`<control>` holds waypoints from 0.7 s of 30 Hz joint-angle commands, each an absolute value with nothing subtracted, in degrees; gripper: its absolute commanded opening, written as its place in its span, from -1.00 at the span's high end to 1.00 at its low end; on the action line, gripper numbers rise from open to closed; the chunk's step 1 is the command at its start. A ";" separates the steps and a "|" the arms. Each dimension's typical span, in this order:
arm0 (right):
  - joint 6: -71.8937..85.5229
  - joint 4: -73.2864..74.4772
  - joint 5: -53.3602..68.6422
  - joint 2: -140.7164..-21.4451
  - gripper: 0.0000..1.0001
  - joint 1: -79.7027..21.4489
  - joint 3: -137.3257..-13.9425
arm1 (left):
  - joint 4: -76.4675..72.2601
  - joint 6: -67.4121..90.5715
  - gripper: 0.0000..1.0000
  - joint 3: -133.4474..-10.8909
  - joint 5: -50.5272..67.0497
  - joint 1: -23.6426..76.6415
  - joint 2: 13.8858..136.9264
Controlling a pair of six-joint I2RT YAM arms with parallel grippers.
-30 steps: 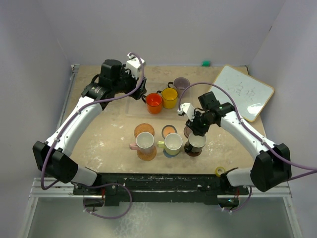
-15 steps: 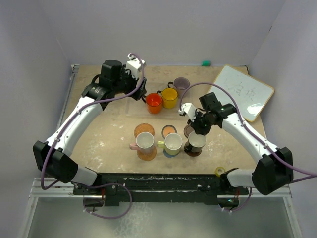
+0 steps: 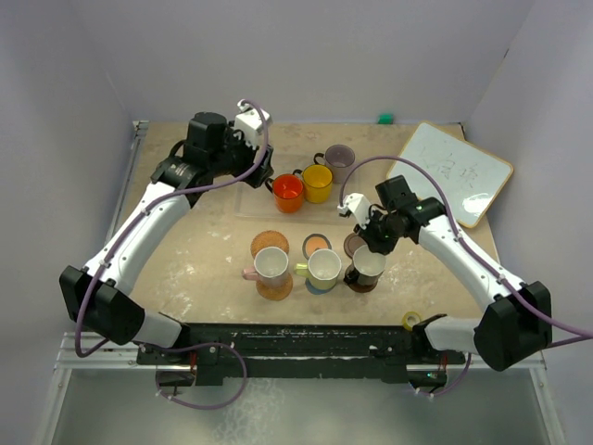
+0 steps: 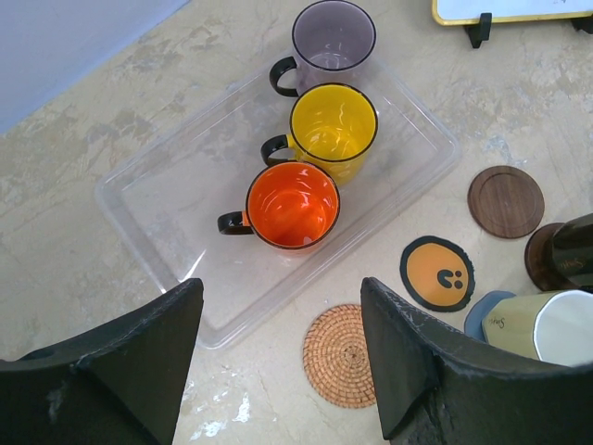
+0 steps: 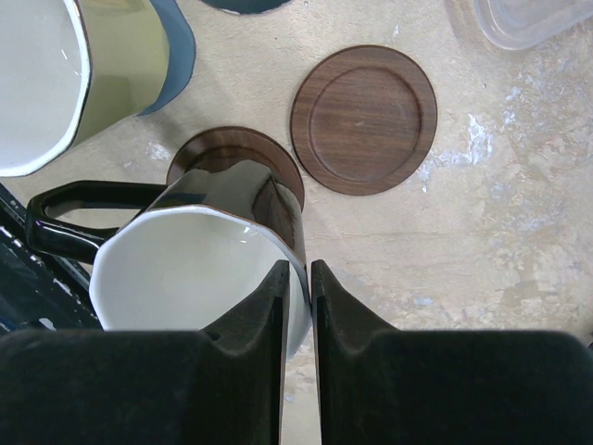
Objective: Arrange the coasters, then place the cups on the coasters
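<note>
**Asker:** Where are your jaws at this moment?

**Robot:** The jaws on my right arm (image 3: 454, 246) are pressed almost together, with only a sliver of gap between them. They sit right over the rim of the black mug (image 5: 185, 269), and I cannot tell whether they pinch that rim. The jaws on my left arm (image 3: 148, 222) stand wide apart and hold nothing. They are above a clear tray (image 4: 157, 185) at the far side of the tabletop (image 3: 185, 250).

**Asker:** And the mugs and coasters?

**Robot:** The black mug stands upright on a dark brown coaster (image 5: 232, 144). A second dark brown coaster (image 5: 363, 119) lies bare just beyond it. To the black mug's left, the yellow-green mug (image 5: 56, 74) sits on the blue-grey coaster (image 5: 176, 46). Further left, the pink mug (image 3: 271, 264) sits on a woven coaster (image 3: 275, 290). Beyond that row lie two bare discs, another woven coaster (image 4: 341, 355) and the orange-centred coaster (image 4: 437, 273). Three mugs stand in a line inside the tray, handles to my left. The red-orange mug (image 4: 292, 206) is nearest, then the yellow mug (image 4: 334, 125), and the mauve-grey mug (image 4: 334, 37) is farthest.
</note>
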State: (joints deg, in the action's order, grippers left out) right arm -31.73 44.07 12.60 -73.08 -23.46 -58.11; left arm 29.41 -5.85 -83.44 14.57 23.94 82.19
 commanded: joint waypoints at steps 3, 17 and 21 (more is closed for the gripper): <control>-28.47 45.13 11.75 -71.37 0.70 -23.68 -57.83 | 26.83 -7.17 -0.33 -82.89 14.41 23.49 79.17; -21.12 45.80 10.19 -71.33 0.87 -23.70 -57.81 | 26.54 -7.10 -0.33 -82.68 14.75 23.47 78.91; -20.94 45.85 9.13 -71.51 0.87 -23.71 -57.83 | 26.63 -7.08 -0.33 -82.58 14.77 23.49 78.87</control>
